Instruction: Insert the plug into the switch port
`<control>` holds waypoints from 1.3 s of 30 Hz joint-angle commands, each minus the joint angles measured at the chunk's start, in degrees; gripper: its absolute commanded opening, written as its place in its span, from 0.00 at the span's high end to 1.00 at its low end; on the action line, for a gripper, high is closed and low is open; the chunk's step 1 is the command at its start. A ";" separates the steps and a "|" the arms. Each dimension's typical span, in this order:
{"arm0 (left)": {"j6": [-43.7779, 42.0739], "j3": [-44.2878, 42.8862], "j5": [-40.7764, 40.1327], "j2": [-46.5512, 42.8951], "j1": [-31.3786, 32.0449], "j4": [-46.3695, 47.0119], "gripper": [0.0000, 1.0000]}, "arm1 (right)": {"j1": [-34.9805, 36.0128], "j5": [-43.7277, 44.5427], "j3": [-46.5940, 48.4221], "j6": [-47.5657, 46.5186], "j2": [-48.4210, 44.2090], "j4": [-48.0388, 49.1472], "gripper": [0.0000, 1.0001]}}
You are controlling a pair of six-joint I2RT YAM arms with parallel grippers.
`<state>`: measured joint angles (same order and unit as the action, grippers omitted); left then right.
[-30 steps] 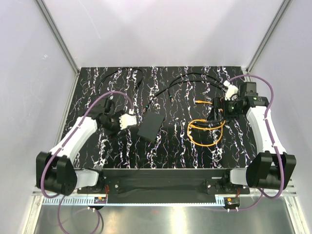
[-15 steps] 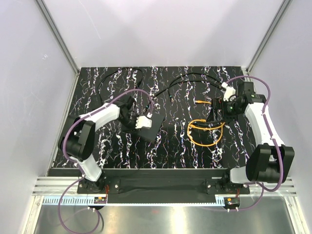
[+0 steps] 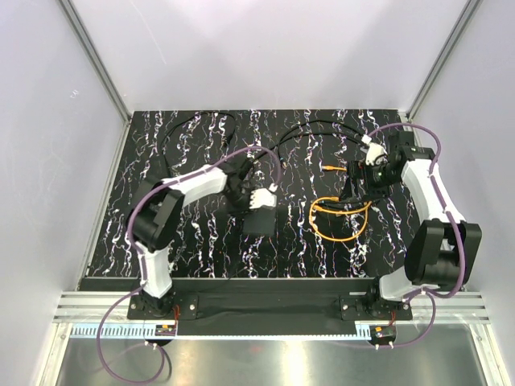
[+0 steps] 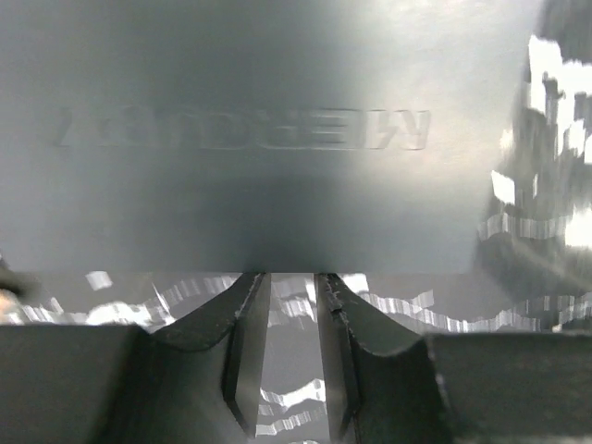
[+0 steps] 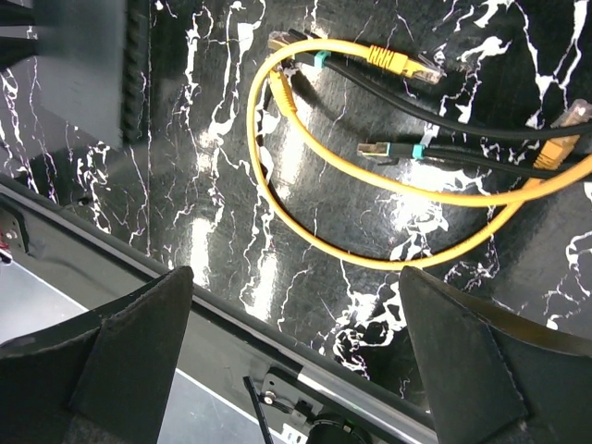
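The left gripper point(image 3: 261, 199) has its two fingers point(image 4: 242, 356) drawn close, and the narrow slit between them shows only table. Their tips reach the edge of the single black box point(image 3: 257, 223), which lies flat at its 12 o'clock; whether they touch it cannot be told, and the switch port is not discernible. The right gripper point(image 5: 296, 365) hangs with both fingers spread wide and empty. At its 10 o'clock lies the plug point(image 5: 407, 64), well apart from the box. Two orange cables lie looped on the marbled table point(image 3: 201, 249), one end point(image 5: 562, 139) at 3 o'clock. Two black cables point(image 5: 481, 120) cross the loops.
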<state>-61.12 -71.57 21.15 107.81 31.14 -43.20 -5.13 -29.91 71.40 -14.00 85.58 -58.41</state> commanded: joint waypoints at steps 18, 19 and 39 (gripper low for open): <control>28.85 -2.10 10.76 -8.66 1.74 8.30 0.54 | 4.41 -9.82 5.24 8.02 13.01 4.35 0.17; 29.74 -1.21 10.76 -9.97 1.56 8.31 0.54 | 4.77 -10.16 5.94 7.67 13.90 4.01 0.18; 53.92 15.48 18.76 -31.68 -8.28 18.24 0.40 | 44.50 27.88 -3.56 3.72 18.47 18.77 0.10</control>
<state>-7.81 -58.43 38.92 80.12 22.70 -26.74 39.13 -9.76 66.39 -10.46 101.93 -41.78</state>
